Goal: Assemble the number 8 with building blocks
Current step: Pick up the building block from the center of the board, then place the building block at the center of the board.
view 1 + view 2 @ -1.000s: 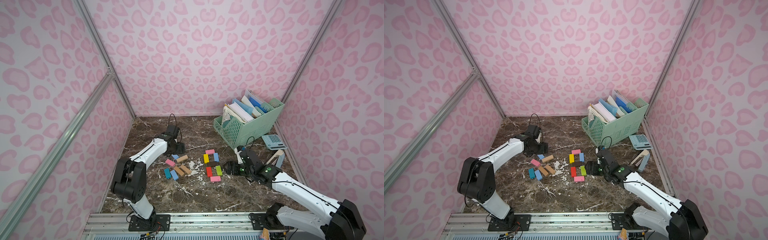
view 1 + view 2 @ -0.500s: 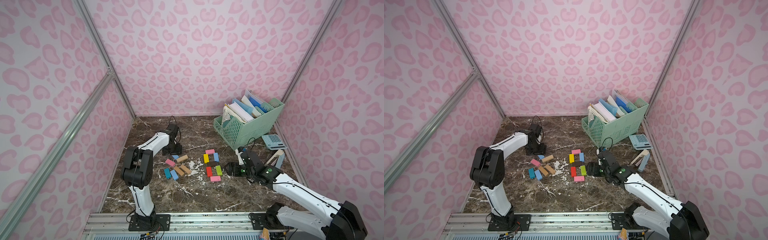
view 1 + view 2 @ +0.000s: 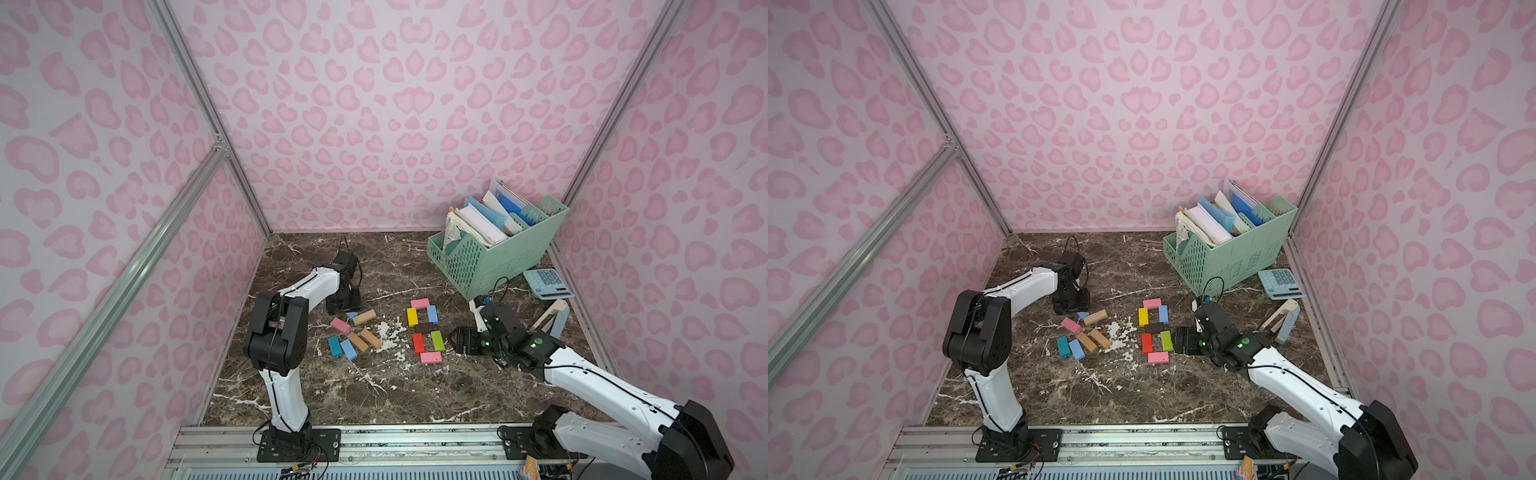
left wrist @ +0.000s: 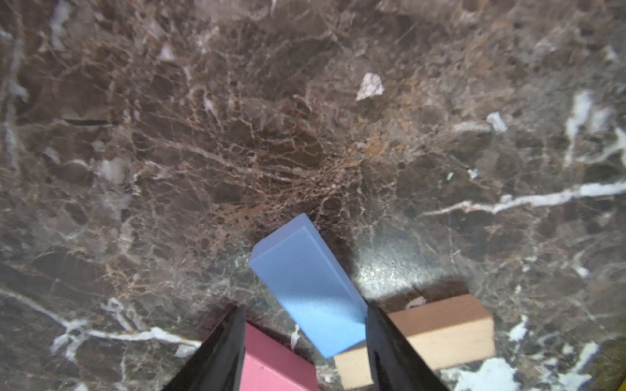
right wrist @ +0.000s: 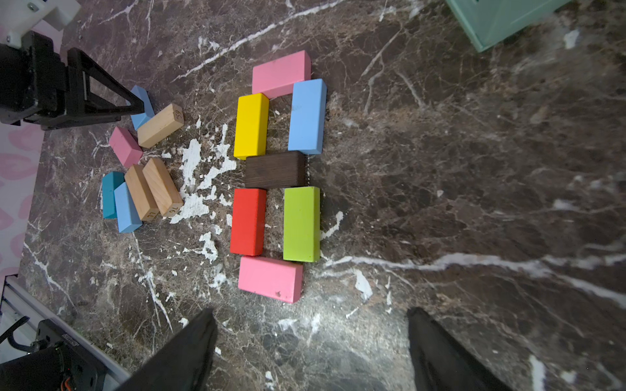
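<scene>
The number 8 (image 5: 276,169) looks finished to me. Starting at the fingers: my left gripper (image 4: 303,309) straddles a spare light blue block (image 4: 305,284). One finger (image 4: 389,355) touches the block's edge and the opposite one stands clear, so nothing is clamped yet. My right gripper (image 5: 310,315) is spread wide and empty, hovering just beside the figure's green lower side.

In both top views the figure lies flat on the table (image 3: 374,399), a little right of centre in the lower half of the frame. It has a pink top, yellow and blue upper sides, a dark brown middle bar, red and green lower sides, and a pink bottom. All seven bars are in place. The top bar sits slightly skewed, so at most I would straighten it.

The spare blocks (image 3: 358,341) are clustered to the left of the figure in the frame, and I judge none are needed.
</scene>
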### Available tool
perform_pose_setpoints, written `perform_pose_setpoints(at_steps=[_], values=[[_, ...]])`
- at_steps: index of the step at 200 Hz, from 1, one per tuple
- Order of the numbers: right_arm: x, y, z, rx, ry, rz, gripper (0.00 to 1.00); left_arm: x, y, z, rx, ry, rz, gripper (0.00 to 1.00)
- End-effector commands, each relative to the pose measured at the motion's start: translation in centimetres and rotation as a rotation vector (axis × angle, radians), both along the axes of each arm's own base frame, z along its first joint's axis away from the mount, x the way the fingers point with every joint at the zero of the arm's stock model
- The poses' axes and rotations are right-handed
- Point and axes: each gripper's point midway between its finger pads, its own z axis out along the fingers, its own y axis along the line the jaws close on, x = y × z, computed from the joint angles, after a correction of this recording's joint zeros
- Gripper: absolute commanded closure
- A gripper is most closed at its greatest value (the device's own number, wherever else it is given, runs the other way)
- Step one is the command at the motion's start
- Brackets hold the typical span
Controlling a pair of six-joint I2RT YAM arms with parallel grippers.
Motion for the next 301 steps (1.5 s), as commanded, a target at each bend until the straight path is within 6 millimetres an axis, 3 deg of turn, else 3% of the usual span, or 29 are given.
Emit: perform_pose_setpoints(at_steps=[1, 73, 102, 132, 159, 189, 195, 211, 246, 265, 301], values=[[0.3, 0.1, 0.2, 0.007, -0.019, -0.002, 0.1, 0.4, -0.6, -0.1, -0.024, -0.008, 0.013, 0.38], [0.3, 0.0, -0.3, -0.001, -0.011, 0.001, 0.1, 0.0, -0.7, -1.9, -0.014, 0.03, 0.039, 0.41], [0.2, -0.2, -0.5, -0.001, -0.007, -0.001, 0.1, 0.1, -0.7, -2.1, -0.016, 0.034, 0.035, 0.6], [0.1, -0.4, -0.6, -0.001, -0.008, -0.005, 0.1, 0.4, -0.7, -1.8, -0.009, 0.031, 0.018, 0.71], [0.0, -0.7, -0.7, -0.001, -0.006, -0.009, 0.1, 1.0, -1.3, 0.0, -0.019, 0.005, -0.048, 0.81], [0.2, -0.9, -0.3, -0.001, -0.022, -0.014, 0.1, 1.3, -3.7, 3.4, -0.018, -0.049, -0.23, 0.85], [0.2, -1.0, -0.3, -0.001, -0.026, -0.016, 0.1, 2.0, -4.6, 4.7, -0.026, -0.08, -0.275, 0.86], [0.3, -1.1, 0.1, 0.004, -0.037, -0.019, 0.1, 1.5, -7.0, 5.8, -0.063, -0.079, -0.399, 0.86], [0.4, -1.4, 0.8, 0.007, -0.058, -0.025, 0.1, 0.1, -11.3, 5.2, -0.186, -0.009, -0.624, 0.9], [0.4, -1.9, 1.2, 0.001, -0.069, -0.034, 0.1, -0.3, -12.2, 4.2, -0.224, 0.022, -0.698, 0.95], [0.2, -2.7, 1.9, 0.001, -0.092, -0.049, 0.1, -0.5, -13.1, 3.3, -0.216, 0.038, -0.792, 0.95]])
